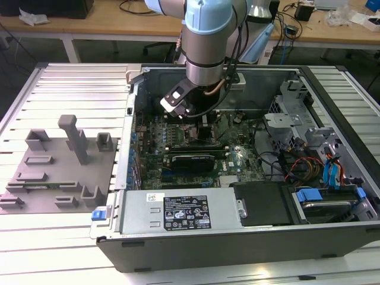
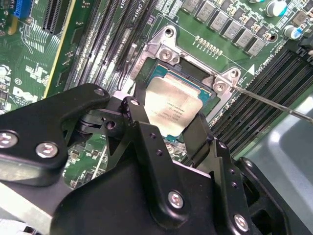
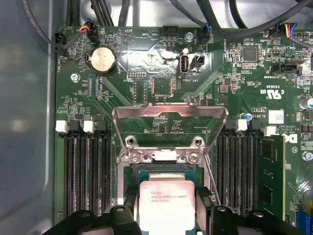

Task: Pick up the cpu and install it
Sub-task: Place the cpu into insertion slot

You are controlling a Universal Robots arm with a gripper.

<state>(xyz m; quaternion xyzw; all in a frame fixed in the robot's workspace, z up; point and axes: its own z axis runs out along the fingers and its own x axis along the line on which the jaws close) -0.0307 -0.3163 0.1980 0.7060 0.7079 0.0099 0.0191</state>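
Gripper (image 2: 168,120) is pinching the cpu (image 2: 173,105): one black finger (image 2: 143,115) sits on one edge and the other is on the opposite edge. In both wrist views the cpu is held right over the open socket (image 2: 208,95); can't tell if it is seated yet.

The cpu (image 3: 167,208) lies flat, parallel to the motherboard (image 3: 161,73). Its silvery lid with small print faces up at the cameras. It is square, so it has no long axis. Its edges run parallel to the socket's edges.

The socket's metal load plate (image 3: 168,117) is flipped up and open just beyond the cpu. A thin lever rod (image 2: 274,100) sticks out beside the socket. Memory slots (image 3: 85,171) flank the socket on both sides.

In the exterior view the arm (image 1: 205,47) comes down from 12 o'clock into the open computer case (image 1: 113,243), with the wrist over the board's 12 o'clock part. A grey fixture (image 1: 59,166) sits on the table at 9 o'clock from the case. A white label (image 1: 187,212) is at 6 o'clock.
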